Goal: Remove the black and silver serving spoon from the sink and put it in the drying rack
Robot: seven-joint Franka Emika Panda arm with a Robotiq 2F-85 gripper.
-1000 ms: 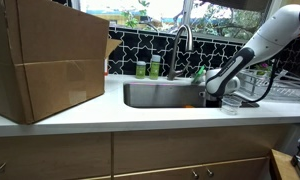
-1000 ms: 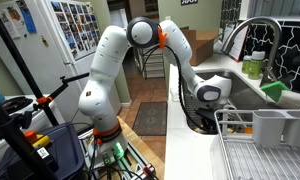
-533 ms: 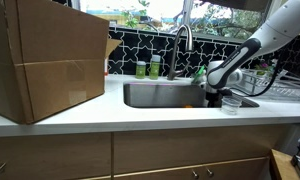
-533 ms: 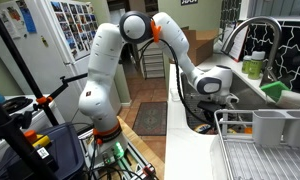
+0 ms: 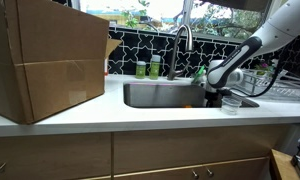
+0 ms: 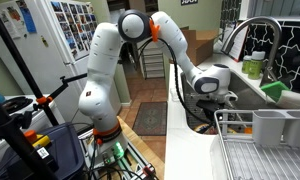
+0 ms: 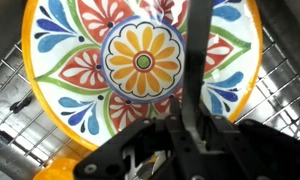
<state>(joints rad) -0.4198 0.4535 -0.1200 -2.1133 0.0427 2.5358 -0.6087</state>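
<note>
Well, my gripper [image 7: 187, 135] is pinched narrow on the dark handle of the serving spoon [image 7: 200, 60]. In the wrist view the handle runs from between my fingers toward twelve o'clock, and I cannot see its bowl. Below the spoon lies a brightly painted plate [image 7: 80, 60] on a wire grid [image 7: 15, 95], its yellow flower centre at about eleven o'clock from my fingers. In an exterior view my wrist hangs at the three o'clock end of the sink [image 5: 155, 97]. The drying rack [image 5: 280, 88] stands further toward three o'clock on the counter. A cardboard box [image 5: 45, 60] sits at nine o'clock.
</note>
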